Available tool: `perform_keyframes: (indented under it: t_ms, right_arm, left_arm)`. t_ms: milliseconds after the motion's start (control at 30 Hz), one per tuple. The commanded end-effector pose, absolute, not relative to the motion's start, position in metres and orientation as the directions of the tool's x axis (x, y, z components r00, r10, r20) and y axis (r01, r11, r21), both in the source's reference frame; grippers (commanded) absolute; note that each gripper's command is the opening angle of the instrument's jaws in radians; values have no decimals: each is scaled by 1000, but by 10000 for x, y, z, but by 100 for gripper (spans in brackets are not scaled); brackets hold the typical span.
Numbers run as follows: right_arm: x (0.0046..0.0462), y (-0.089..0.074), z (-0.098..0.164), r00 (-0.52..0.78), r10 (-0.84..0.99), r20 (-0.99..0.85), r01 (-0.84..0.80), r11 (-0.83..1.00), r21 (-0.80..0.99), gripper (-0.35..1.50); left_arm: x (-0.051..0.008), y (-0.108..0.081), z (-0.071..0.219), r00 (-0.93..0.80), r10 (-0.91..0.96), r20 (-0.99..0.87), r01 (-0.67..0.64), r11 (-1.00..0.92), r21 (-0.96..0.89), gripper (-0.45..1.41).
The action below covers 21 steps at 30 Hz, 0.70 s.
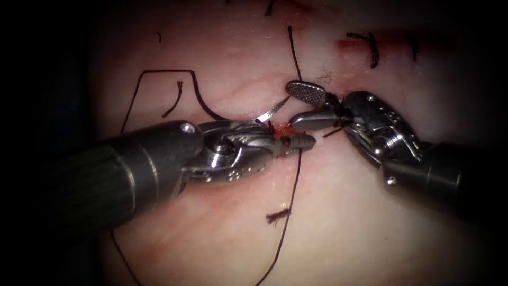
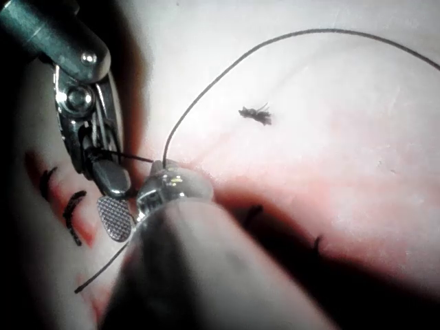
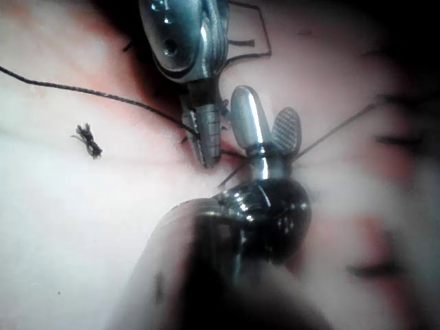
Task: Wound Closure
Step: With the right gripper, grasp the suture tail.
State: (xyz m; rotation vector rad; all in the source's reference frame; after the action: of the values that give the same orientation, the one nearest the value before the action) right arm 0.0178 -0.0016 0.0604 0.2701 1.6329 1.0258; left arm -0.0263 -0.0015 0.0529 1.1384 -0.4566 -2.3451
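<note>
My left tool [image 1: 302, 142] comes in from the left over the pale tissue [image 1: 360, 222]. Its jaws are shut on the dark thread [image 1: 292, 190], which runs from them toward the near edge. The thread [image 2: 206, 93] arcs into the same jaws [image 2: 163, 180], and they show again [image 3: 206, 141]. My right tool [image 1: 290, 105] stands open just right of them, holding nothing, as it also does here [image 3: 265, 103]. The silver needle [image 1: 272, 110] lies slanted between the tools, one end by the right tool's upper jaw, the other farther up and left, where the thin thread joins it. Neither tool holds it. I cannot tell whether it is in the tissue.
Red fluid [image 1: 283, 128] marks the tissue between the tools. Finished stitches [image 1: 373, 50] sit at the far right, with a frayed thread scrap [image 1: 278, 216] nearer the front. A long thread loop [image 1: 198, 95] and a cut end [image 1: 172, 100] lie on the left.
</note>
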Motion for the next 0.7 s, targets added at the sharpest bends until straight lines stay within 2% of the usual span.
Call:
perform_keyframes:
  t_ms: [33, 233, 433, 600, 700]
  right_arm:
    - [186, -12, 608, -327, 649, -687, -364, 584, 725, 51]
    - [185, -9, 607, -292, 634, -716, -559, 494, 666, 47]
    - [185, -4, 602, -251, 600, -760, -627, 498, 600, 52]
    - [186, 3, 598, -173, 588, -790, -692, 498, 522, 79]
    - [190, 7, 597, -130, 594, -794, -716, 498, 490, 82]
  left_arm:
    - [-269, -9, 531, -533, -562, -633, 280, -823, 495, -35]
    - [-274, -5, 530, -537, -557, -634, 276, -826, 492, -35]
    - [-276, 6, 523, -542, -546, -639, 268, -833, 485, -35]
    - [-278, 23, 520, -549, -535, -642, 254, -839, 482, -35]
    - [-278, 32, 520, -553, -530, -643, 249, -841, 480, -35]
